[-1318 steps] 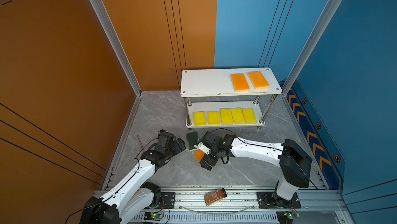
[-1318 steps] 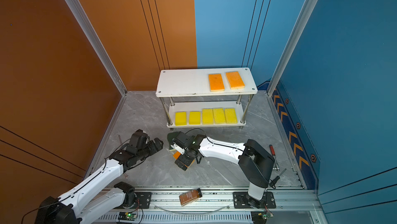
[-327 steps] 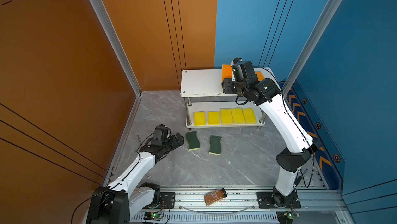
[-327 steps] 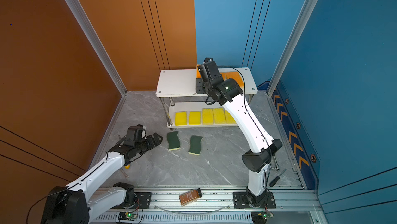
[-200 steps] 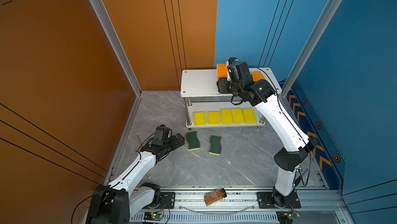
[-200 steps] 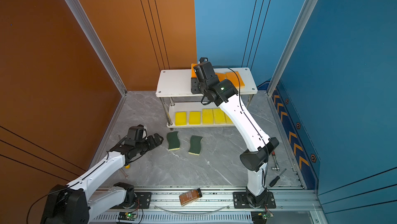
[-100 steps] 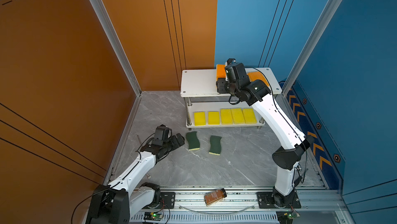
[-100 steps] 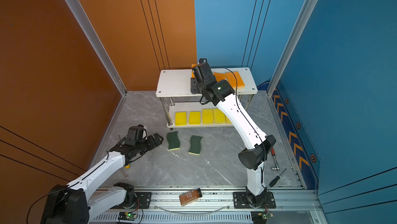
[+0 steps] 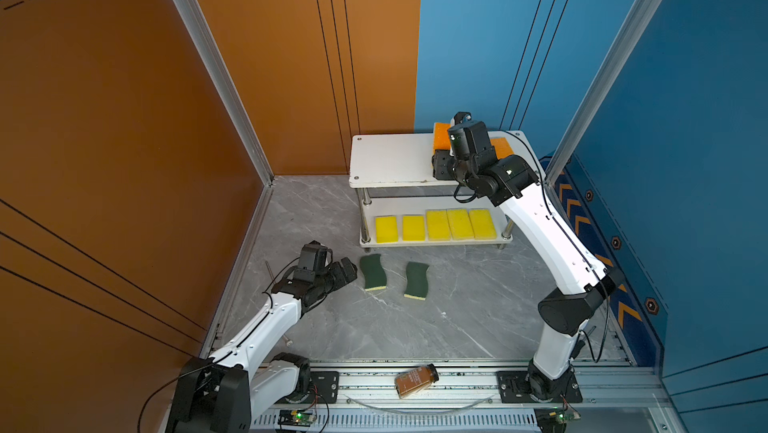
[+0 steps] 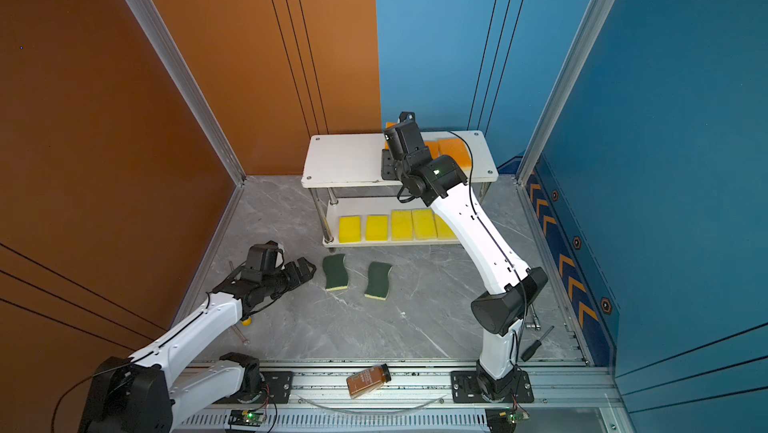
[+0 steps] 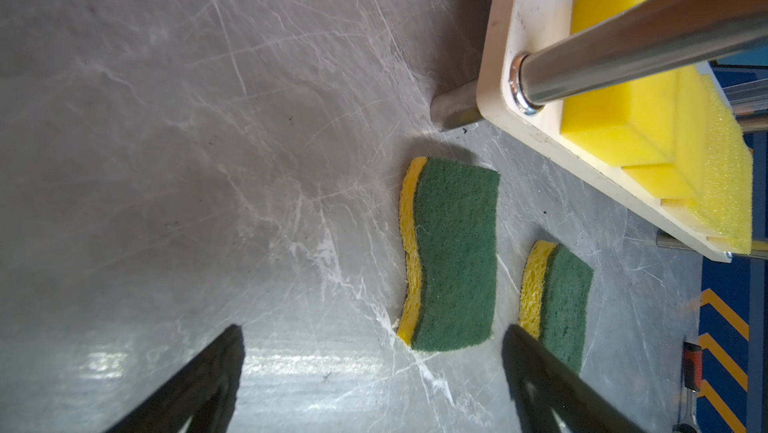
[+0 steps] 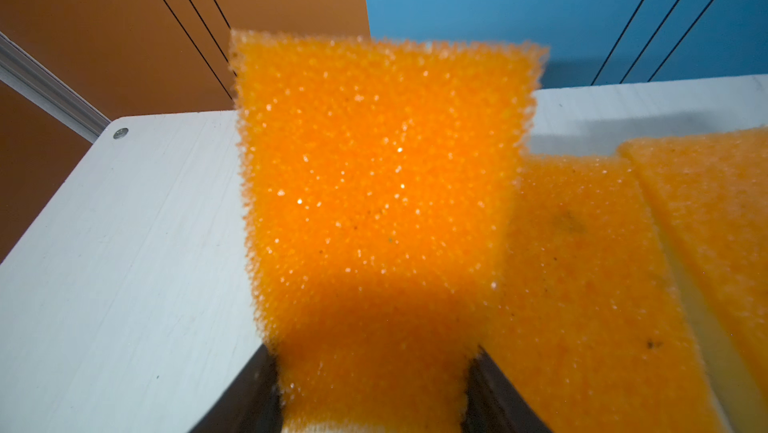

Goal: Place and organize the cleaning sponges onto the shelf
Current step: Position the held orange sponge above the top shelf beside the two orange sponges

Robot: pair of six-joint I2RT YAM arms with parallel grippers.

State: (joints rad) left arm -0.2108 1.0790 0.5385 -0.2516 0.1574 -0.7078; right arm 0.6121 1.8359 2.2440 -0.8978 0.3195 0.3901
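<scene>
Look, right gripper (image 12: 372,368) pinches an orange sponge (image 12: 374,185) above the shelf (image 9: 386,156), top board, just left of two orange mates (image 12: 582,264), grouping colours I reckon; left gripper (image 11: 372,329), spread wide, hovers by the green sponges (image 9: 372,272) on the floor (image 9: 457,318), likely next

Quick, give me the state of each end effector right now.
Left end effector: open, holding nothing.
Right end effector: closed on an orange sponge, above the shelf.
</scene>
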